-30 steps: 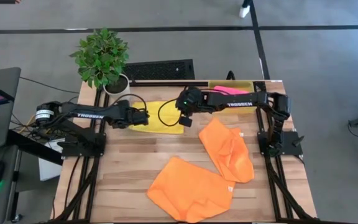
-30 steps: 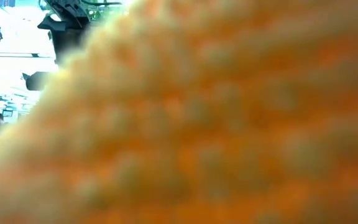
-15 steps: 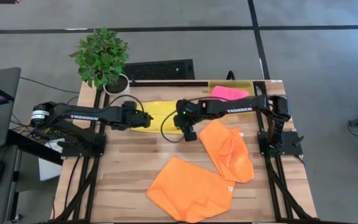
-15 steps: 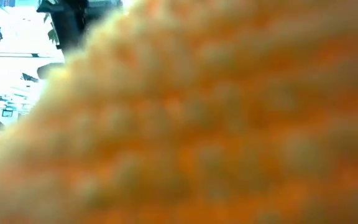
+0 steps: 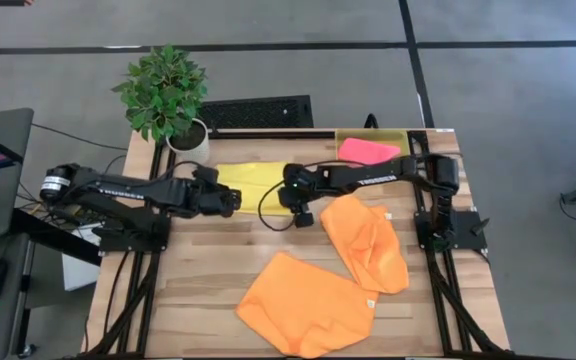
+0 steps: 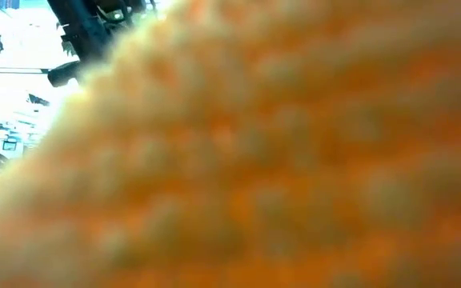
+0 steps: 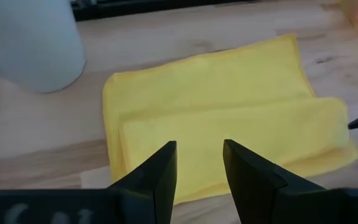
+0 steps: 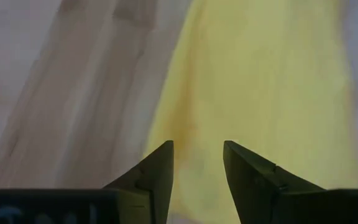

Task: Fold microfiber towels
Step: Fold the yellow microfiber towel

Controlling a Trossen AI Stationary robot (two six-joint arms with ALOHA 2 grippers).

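The bright yellow towel (image 5: 253,177) lies flat at the table's far middle, its near part doubled over as a second layer (image 7: 241,134). My left gripper (image 5: 236,200) is open, high over the towel's near left end, fingers (image 7: 199,165) apart over the fold. My right gripper (image 5: 282,196) is open at the towel's near right end (image 8: 197,165). The pink towel (image 5: 368,150) lies in the yellow bin (image 5: 343,135). Two orange towels (image 5: 368,240) (image 5: 303,305) lie crumpled on the near right of the table.
A potted plant in a white pot (image 5: 188,135) stands at the far left corner, close to the yellow towel. One orange towel (image 6: 278,160) lies right before the low camera and hides nearly all of that view. Bare wood shows at the near left (image 5: 188,280).
Both grippers have drawn back a little from the yellow towel toward the table's near edge. The towel takes up about the same depth on the table as a second ago, its near part folded over onto the rest.
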